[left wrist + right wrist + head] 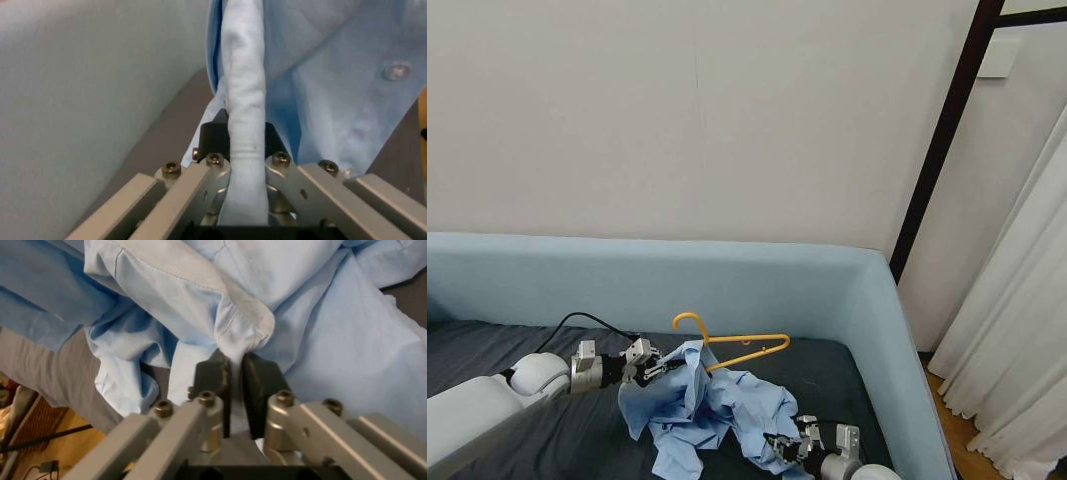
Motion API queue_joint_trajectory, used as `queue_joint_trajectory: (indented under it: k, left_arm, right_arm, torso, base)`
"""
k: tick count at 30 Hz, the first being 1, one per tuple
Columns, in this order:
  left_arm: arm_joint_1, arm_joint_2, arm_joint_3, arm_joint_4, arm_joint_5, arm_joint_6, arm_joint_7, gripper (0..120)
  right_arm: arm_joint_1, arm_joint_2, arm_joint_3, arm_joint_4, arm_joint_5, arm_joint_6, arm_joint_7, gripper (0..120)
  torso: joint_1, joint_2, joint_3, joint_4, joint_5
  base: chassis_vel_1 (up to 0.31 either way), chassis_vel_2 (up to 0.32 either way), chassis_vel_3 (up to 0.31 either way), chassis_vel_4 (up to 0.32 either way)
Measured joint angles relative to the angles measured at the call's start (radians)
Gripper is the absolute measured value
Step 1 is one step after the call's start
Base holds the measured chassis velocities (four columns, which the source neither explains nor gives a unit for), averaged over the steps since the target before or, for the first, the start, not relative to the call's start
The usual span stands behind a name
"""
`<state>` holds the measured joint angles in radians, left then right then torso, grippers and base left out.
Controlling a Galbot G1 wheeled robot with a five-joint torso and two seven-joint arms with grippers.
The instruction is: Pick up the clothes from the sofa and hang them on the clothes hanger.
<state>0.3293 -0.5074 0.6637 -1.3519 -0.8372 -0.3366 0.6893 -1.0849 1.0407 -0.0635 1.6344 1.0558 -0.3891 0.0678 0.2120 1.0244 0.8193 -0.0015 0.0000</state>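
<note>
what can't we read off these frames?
Head view: yellow hanger, its near end buried under the blue shirt; threaded through or just lying beneath, cannot tell.
Head view: right tool closing on the shirt; its arm is cut off by the bottom edge.
Left wrist view: left tool shut on a rolled fold that hides where its pads bite.

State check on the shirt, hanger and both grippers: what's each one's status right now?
Blue shirt: crumpled on the sofa seat, pinched at one spot, not hung.
Yellow hanger: by the shirt's top edge, one end hidden in the cloth, carrying no garment.
Left gripper: shut on a rolled fold of the shirt.
Right gripper: closing on a shirt edge.
</note>
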Motion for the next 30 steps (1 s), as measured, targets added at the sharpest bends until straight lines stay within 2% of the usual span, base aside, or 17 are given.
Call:
queue_joint_trajectory:
  k: [2,8,14,20,26,30]
  left_arm:
    - [0.001,-0.002,-0.001,0.0,0.002,-0.002,-0.001,1]
    - [0.001,-0.005,-0.001,0.001,0.009,-0.007,-0.004,1]
    - [-0.024,-0.001,-0.004,-0.017,0.009,-0.024,-0.004,1]
    - [-0.081,0.01,-0.002,-0.077,0.051,-0.029,0.005,1]
    - [-0.143,0.01,0.006,-0.073,0.13,-0.047,0.011,1]
    - [-0.168,0.018,0.006,-0.076,0.136,-0.055,0.027,1]
  right_arm:
    - [-0.005,-0.005,0.002,0.008,-0.002,0.004,0.001,0]
    - [-0.009,-0.016,0.015,0.033,-0.002,0.009,0.006,0]
    - [0.015,-0.057,0.022,0.079,-0.005,0.021,0.036,0]
    - [0.091,-0.14,0.021,0.153,0.027,0.005,0.079,0]
    - [0.196,-0.214,0.023,0.204,0.043,-0.023,0.107,0]
    - [0.235,-0.248,0.026,0.225,0.038,-0.027,0.106,0]
  torso:
    - [0.0,0.0,0.0,0.0,0.0]
    - [0.0,0.0,0.0,0.0,-0.0001]
    - [0.0,0.0,0.0,-0.0001,0.0001]
    - [0.0,0.0,0.0,0.0,0.0002]
    - [0.0,0.0,0.0,0.0001,0.0001]
    - [0.0,0.0,0.0,-0.0001,0.0002]
  base:
    - [0.0,0.0,0.0,0.0]
    - [0.0,0.0,0.0,0.0]
    - [0.0,0.0,0.0,0.0]
    - [0.0,0.0,0.0,0.0]
    - [0.0,0.0,0.0,0.0]
    - [0.0,0.0,0.0,0.0]
